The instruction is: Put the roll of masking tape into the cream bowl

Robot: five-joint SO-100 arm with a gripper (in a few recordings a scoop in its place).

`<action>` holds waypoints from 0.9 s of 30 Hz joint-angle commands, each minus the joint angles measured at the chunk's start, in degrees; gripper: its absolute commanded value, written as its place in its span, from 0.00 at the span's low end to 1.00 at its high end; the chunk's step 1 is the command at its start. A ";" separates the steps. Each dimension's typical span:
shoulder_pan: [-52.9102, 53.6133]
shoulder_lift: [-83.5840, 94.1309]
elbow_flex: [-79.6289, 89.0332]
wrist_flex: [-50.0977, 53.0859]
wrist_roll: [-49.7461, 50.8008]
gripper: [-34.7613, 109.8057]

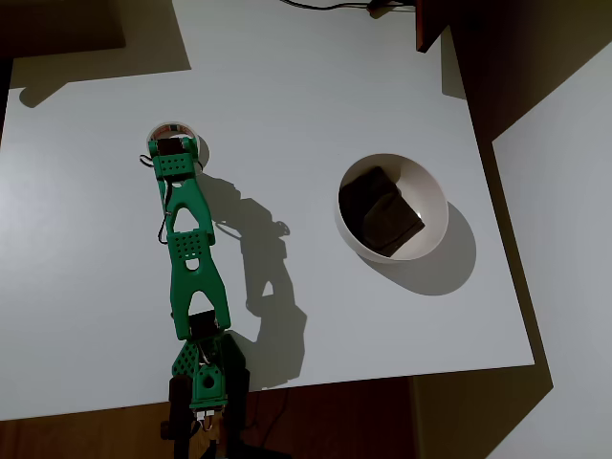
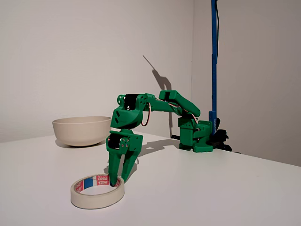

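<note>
The roll of masking tape (image 2: 96, 195) lies flat on the white table, an off-white ring with red and blue marks on its inner core. From above, only its far arc (image 1: 173, 127) shows past the green gripper head. My gripper (image 2: 118, 181) points steeply down onto the ring's far-right wall. One fingertip (image 2: 113, 181) dips inside the hole and the other stands just outside, with hardly any gap between them. The cream bowl (image 1: 435, 191) sits well to the right in the overhead view and behind the gripper (image 1: 172, 143) on the left, bowl (image 2: 80, 129), in the fixed view.
A dark brown folded cloth (image 1: 381, 210) lies inside the bowl. The green arm's base (image 2: 195, 136) stands at the table's near edge in the overhead view. A blue pole (image 2: 214, 61) rises behind the base. Open table lies between tape and bowl.
</note>
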 commanded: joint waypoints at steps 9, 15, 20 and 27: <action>-1.05 1.41 -3.78 -1.05 -0.70 0.18; -1.93 1.76 -3.78 -1.67 -0.53 0.18; -2.55 3.60 -3.78 -2.11 0.35 0.18; -2.90 10.63 -3.78 -0.79 1.32 0.18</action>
